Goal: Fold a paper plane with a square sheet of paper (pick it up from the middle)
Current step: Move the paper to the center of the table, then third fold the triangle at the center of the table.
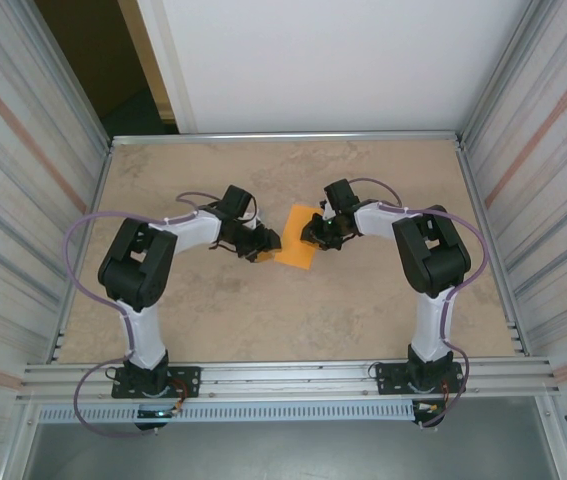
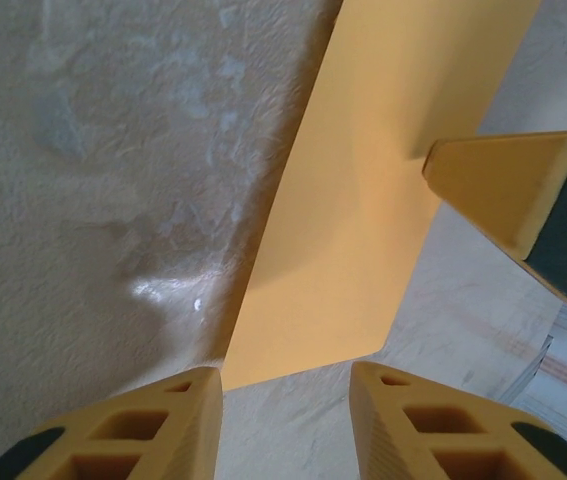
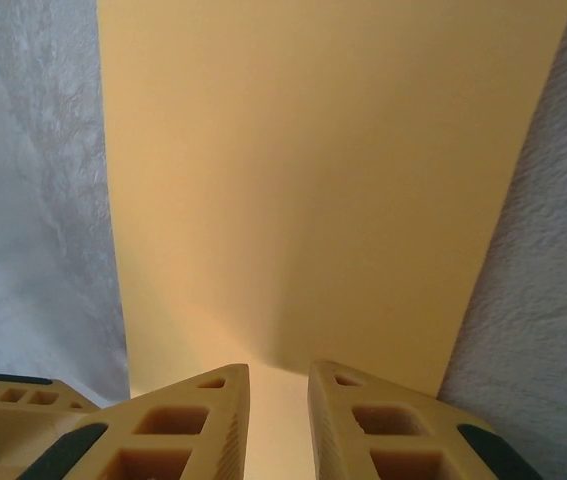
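- The square sheet of paper lies mid-table, between both grippers.
- Left gripper: fingers apart, with the sheet's corner just ahead of the gap.
- Right gripper: fingers narrowly apart over the sheet's edge.

From where I stand, the table top is pale beige with a cloudy, marbled pattern and a thin metal frame around it. A ribbed grey-white left panel with faint reddish stripes rises on one side, and a matching right panel on the other. At the far side stands a plain white wall, with a dark gap to its left. Aluminium rails run along the near edge, then a slotted strip. The light is soft and even.
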Available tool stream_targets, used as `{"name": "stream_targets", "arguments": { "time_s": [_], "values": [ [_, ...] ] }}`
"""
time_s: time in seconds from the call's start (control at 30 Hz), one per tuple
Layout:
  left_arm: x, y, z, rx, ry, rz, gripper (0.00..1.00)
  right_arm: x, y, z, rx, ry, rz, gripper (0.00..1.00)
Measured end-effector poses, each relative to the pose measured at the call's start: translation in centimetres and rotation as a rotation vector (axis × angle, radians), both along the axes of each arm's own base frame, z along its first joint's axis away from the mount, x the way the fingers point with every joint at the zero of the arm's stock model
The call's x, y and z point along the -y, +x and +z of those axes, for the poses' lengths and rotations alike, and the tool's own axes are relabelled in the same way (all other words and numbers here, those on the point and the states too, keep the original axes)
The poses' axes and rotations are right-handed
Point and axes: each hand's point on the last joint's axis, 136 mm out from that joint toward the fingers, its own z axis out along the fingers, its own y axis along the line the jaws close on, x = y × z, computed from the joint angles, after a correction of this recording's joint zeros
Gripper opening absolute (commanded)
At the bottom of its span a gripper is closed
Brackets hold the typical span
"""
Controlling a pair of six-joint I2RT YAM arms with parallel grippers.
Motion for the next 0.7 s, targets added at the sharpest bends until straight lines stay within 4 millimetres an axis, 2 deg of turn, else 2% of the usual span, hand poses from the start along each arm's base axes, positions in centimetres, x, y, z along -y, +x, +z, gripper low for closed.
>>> {"name": "stream_targets", "arguments": {
  "time_s": [0.3,0.5,0.7],
  "values": [
    [-0.1,-0.6,-1.4,-0.035,0.034,-0.005,0.40,0.0,0.0,0.0,0.005,0.007,0.015,0.23],
    [0.3,-0.7,-1.4,-0.038,0.025,-0.021,0.34,0.0,0.0,0.0,0.003,0.008,0.015,0.23],
    [1.4,-0.4,-1.1,-0.040,-0.023,-0.043,0.33,0.0,0.0,0.0,0.001,0.012,0.016,0.23]
  ]
}}
